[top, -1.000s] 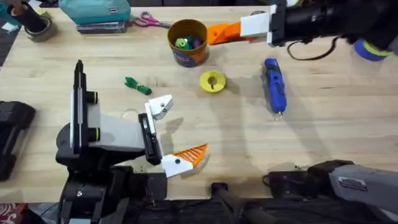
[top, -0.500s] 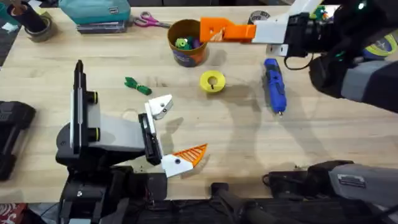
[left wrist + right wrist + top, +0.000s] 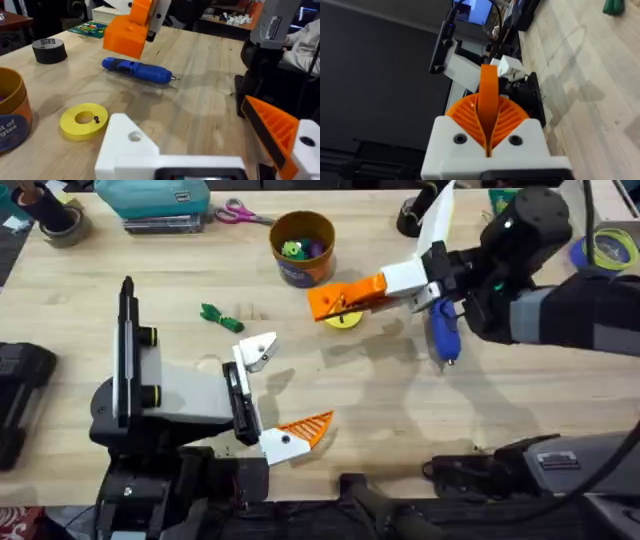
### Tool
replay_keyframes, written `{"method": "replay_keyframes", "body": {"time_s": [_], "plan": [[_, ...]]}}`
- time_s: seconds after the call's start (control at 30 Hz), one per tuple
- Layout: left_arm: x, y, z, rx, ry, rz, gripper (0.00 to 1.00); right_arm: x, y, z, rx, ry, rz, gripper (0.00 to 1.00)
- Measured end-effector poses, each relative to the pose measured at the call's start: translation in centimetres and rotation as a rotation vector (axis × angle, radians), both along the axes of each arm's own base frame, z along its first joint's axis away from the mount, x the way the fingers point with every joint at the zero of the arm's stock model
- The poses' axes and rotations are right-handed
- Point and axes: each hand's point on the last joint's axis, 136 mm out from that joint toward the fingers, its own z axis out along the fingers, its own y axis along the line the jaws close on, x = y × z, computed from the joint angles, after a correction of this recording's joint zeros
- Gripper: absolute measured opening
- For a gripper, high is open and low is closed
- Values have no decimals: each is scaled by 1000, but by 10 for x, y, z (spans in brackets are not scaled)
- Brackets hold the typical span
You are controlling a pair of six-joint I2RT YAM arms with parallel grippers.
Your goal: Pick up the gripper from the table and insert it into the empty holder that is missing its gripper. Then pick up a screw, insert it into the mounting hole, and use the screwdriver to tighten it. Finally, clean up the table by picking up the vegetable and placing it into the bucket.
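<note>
The right gripper (image 3: 335,300) is clamped on the orange gripper (image 3: 338,299), above the yellow disc (image 3: 345,318) at 5 o'clock from the bucket (image 3: 302,247). The left gripper (image 3: 270,395) gapes wide (its upper holder (image 3: 258,350) bare), the wedge at its 1 o'clock

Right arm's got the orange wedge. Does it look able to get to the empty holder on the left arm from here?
Probably yes. The right gripper, shut on the orange wedge, hovers over the yellow disc, and only bare table lies between it and the empty holder.
</note>
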Motion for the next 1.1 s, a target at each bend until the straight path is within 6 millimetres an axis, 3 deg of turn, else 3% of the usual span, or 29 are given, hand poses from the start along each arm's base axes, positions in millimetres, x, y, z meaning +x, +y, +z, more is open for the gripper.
{"method": "replay_keyframes", "body": {"time_s": [0.33, 0.57, 0.6, 0.73, 1.1], "plan": [[0, 0, 0, 0, 0, 0, 985, -9, 5, -5, -3, 14, 26, 9], [0, 0, 0, 0, 0, 0, 986, -42, 12, -25, -1, 24, 44, 9], [0, 0, 0, 0, 0, 0, 985, -56, 17, -26, 7, 22, 55, 9], [0, 0, 0, 0, 0, 0, 986, -70, 23, -35, 0, 81, 43, 9], [0, 0, 0, 0, 0, 0, 986, -67, 27, -38, -2, 135, -10, 9]]}}
